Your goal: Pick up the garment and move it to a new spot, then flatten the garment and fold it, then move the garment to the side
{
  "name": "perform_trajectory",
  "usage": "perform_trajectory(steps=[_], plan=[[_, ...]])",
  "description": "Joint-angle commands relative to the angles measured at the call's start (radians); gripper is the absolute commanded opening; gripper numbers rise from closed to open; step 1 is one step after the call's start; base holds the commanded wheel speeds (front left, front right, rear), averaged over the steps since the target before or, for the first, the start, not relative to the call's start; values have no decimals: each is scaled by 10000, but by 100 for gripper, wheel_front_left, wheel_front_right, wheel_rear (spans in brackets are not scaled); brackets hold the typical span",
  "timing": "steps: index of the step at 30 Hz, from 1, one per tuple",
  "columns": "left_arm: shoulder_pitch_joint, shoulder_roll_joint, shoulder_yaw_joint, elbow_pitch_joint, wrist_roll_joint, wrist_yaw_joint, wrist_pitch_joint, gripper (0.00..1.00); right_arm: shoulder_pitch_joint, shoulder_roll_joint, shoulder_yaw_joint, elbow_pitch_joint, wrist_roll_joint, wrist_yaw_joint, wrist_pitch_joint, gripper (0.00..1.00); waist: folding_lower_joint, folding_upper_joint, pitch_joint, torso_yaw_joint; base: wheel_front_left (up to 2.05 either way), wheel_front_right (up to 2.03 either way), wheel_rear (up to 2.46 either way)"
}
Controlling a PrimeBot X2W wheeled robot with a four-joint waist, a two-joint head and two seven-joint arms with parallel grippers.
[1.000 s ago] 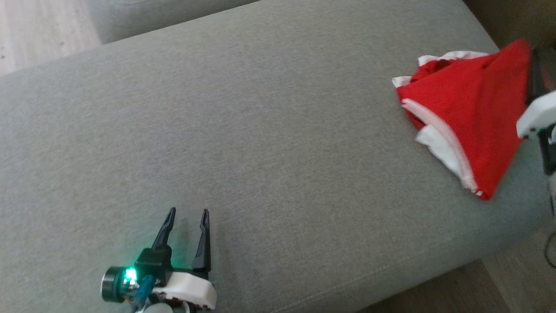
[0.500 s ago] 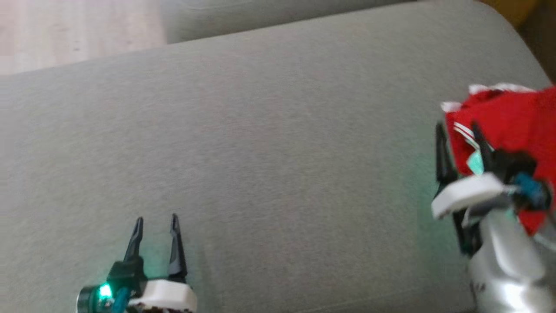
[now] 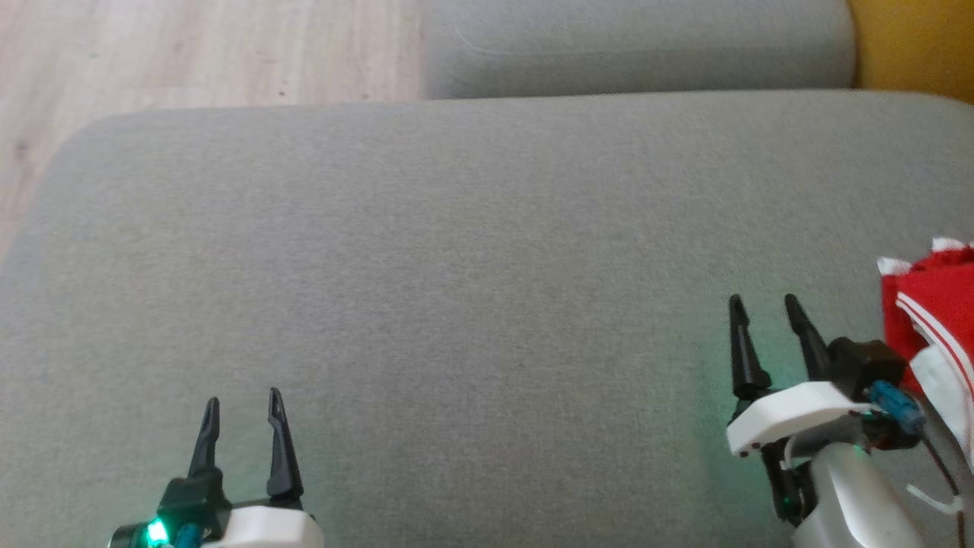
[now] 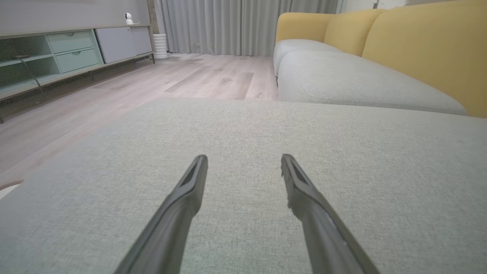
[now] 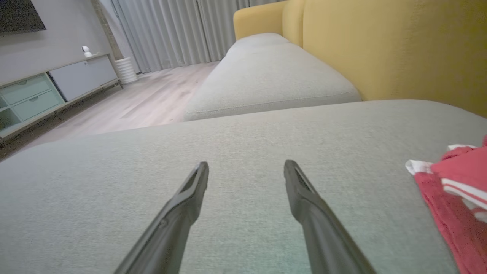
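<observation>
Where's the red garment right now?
The red-and-white garment lies at the far right of the head view on the grey sofa cushion, just right of the open right gripper, partly cut off by the frame edge.

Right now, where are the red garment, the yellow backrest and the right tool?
garment [image 3: 932, 289], head view, red cloth near its top
backrest [image 5: 380, 49], right wrist view, its front face
right tool [image 3: 762, 298], head view, midway between fingertips

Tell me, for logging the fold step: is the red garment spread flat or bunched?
Bunched: the garment lies in overlapping red and white layers on the cushion; partly cut off.
</observation>
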Motion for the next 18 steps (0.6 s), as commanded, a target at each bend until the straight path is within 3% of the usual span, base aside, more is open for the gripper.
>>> perform_trajectory(steps=[1,6,11,12,18], plan=[[-214,20,407,-302,-2,-48,-95,100,-167,43,392,-359,179,65,-112,100,1,0,-221,254,0,0,0],[-211,20,562,-394,-264,-196,-95,100,-81,45,653,-435,459,65,-112,100,1,0,-318,327,0,0,0],[-164,20,785,-400,-1041,-614,-95,100,-96,46,693,-458,535,65,-112,100,1,0,-315,152,0,0,0],[27,-2,440,-76,-1066,-623,2,0,67,54,463,-119,500,0,0,0,1,0,-321,174,0,0,0],[11,-24,510,445,-1381,-665,154,0,360,78,394,291,773,0,147,0,1,0,-323,141,0,0,0]])
